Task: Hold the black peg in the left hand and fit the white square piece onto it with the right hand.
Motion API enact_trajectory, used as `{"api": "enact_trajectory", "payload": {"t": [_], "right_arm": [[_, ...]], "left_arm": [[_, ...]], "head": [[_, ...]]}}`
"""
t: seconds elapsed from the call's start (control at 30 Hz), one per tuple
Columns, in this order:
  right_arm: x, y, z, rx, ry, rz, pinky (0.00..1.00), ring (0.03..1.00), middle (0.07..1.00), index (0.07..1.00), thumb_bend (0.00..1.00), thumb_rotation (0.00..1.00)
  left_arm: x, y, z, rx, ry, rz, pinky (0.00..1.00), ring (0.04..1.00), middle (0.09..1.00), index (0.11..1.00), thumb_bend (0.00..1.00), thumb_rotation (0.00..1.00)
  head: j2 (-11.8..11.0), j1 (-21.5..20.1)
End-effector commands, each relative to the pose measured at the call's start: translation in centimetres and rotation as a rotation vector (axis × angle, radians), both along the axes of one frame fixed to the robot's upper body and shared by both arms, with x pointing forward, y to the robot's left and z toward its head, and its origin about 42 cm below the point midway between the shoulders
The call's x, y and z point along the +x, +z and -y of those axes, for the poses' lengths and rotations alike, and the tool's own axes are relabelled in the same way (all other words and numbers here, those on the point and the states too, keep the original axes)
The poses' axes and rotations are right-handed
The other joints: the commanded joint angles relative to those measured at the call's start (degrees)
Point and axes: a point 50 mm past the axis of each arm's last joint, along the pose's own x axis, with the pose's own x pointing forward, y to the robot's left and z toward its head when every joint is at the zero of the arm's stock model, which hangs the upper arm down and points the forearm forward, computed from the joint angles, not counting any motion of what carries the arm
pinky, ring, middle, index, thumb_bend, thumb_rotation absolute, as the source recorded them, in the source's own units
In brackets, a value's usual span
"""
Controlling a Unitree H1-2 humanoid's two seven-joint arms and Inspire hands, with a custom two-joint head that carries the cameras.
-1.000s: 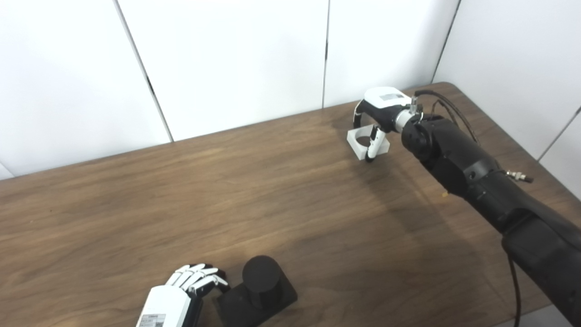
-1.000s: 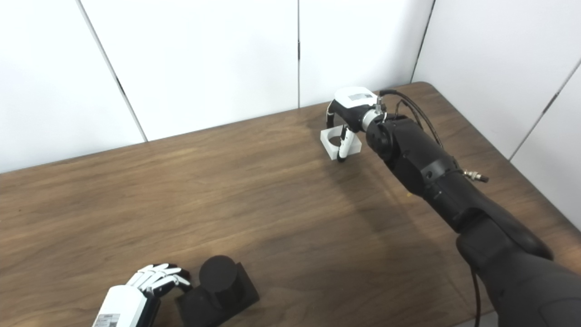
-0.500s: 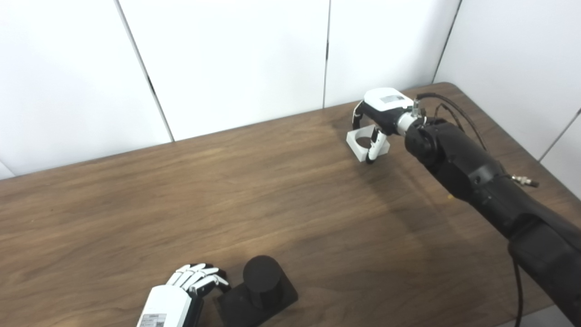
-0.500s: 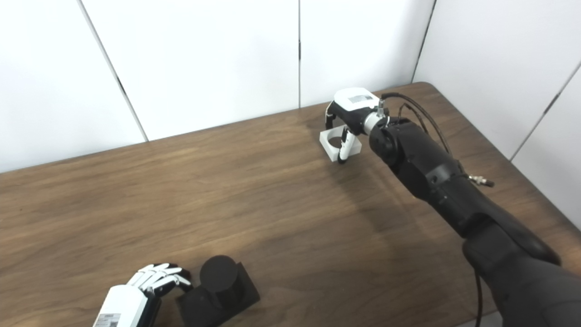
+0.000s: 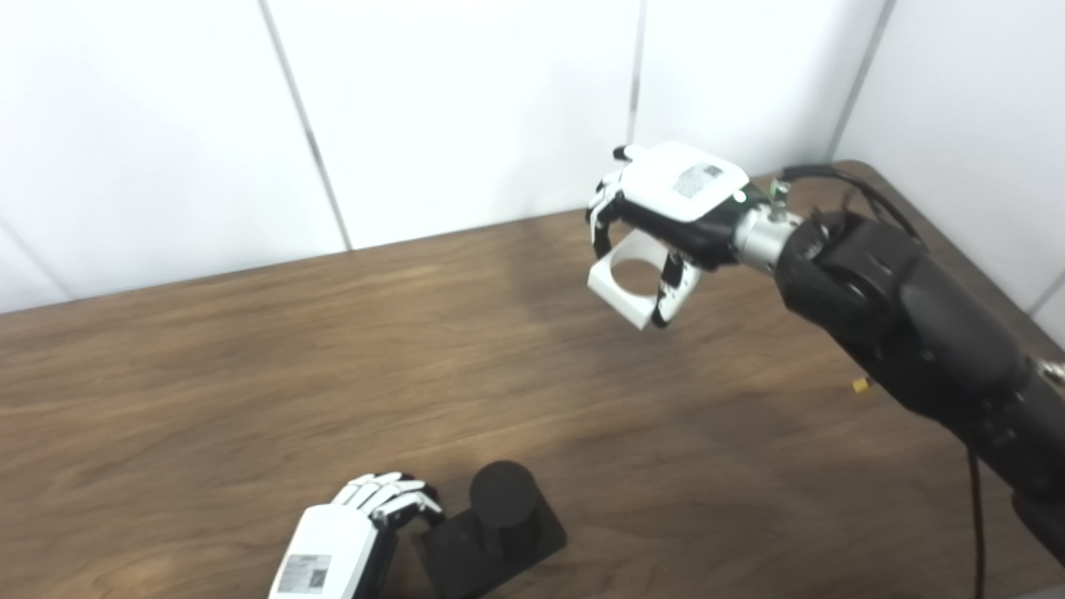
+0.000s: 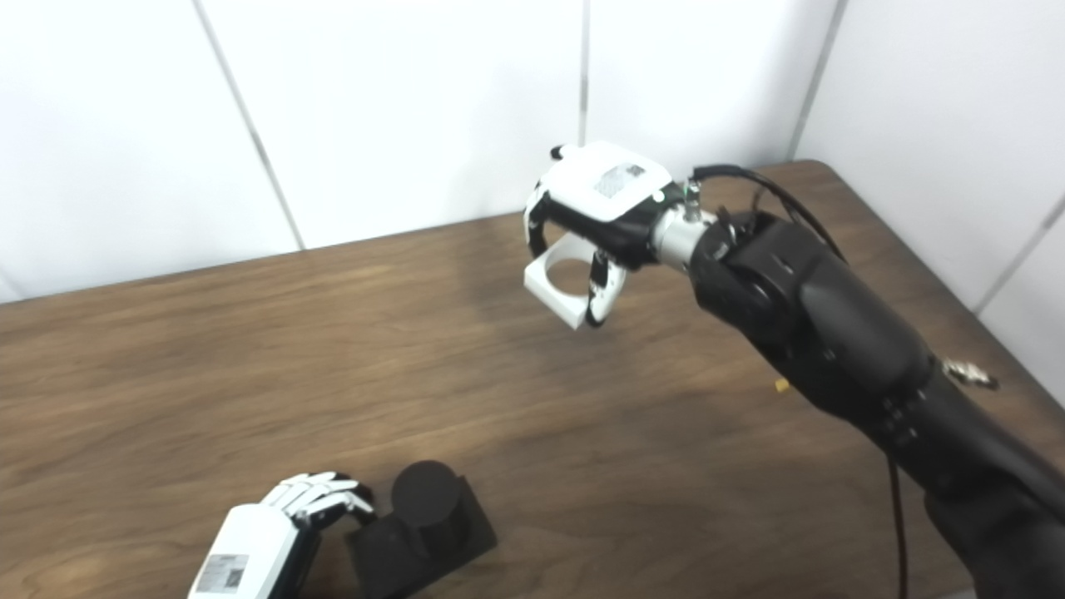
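The right hand (image 5: 666, 208) gripped the white square piece (image 5: 639, 280), fingers wrapped over its far and near edges, and held it in the air clear of the table (image 5: 250, 349). The piece hung tilted, its round hole facing up and toward the camera. The black peg (image 5: 502, 506) stood upright on its black base (image 5: 492, 551) near the front edge, well apart from the piece, down and to the left of it in both views. The left hand (image 5: 349, 545) sat just beside the base on its left, fingers (image 5: 391, 499) curled toward the base edge; whether they actually clamped it could not be told, contact being hidden.

The key relation: the peg's axis ran vertical, while the hole axis leaned off vertical. The right hand was the only one carrying the piece, and the left was by far the nearer to the peg. The coming move likely called for bringing the piece toward the robot and leftward, levelling it so the hole lined up over the peg top.
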Motion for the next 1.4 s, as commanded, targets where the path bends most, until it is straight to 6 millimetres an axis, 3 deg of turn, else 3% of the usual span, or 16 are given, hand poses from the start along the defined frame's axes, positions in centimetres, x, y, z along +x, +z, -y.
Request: {"api": "enact_trajectory", "payload": {"t": [0.0, 0.33, 0.6, 1.37], "right_arm": [[-1.1, 2.8, -0.7, 0.016, 0.023, 0.052, 1.0, 0.877, 0.792, 0.484, 0.52, 0.13], [-5.9, 5.1, -5.1, 0.037, 0.218, 0.004, 0.96, 0.873, 0.783, 0.483, 0.52, 0.13], [-7.9, 5.2, -6.5, 0.041, 0.274, -0.037, 0.96, 0.886, 0.786, 0.482, 0.52, 0.13], [-8.4, 1.8, -8.7, 0.025, 0.317, -0.142, 1.0, 0.906, 0.784, 0.483, 0.52, 0.13]], "left_arm": [[-0.1, -0.1, 0.4, 0.064, 0.0, -0.025, 0.8, 0.783, 0.72, 0.484, 0.52, 0.05], [0.2, 0.4, 1.7, 0.078, 0.014, -0.031, 0.8, 0.792, 0.729, 0.484, 0.52, 0.05], [0.5, 0.6, 1.9, 0.072, 0.016, -0.025, 0.8, 0.795, 0.731, 0.484, 0.52, 0.05], [0.5, 1.5, 2.2, 0.065, 0.008, -0.018, 0.82, 0.799, 0.731, 0.484, 0.52, 0.05]], "head": [[0.46, 0.99], [3.18, 3.56], [4.17, 3.17], [6.02, 3.59]]}}
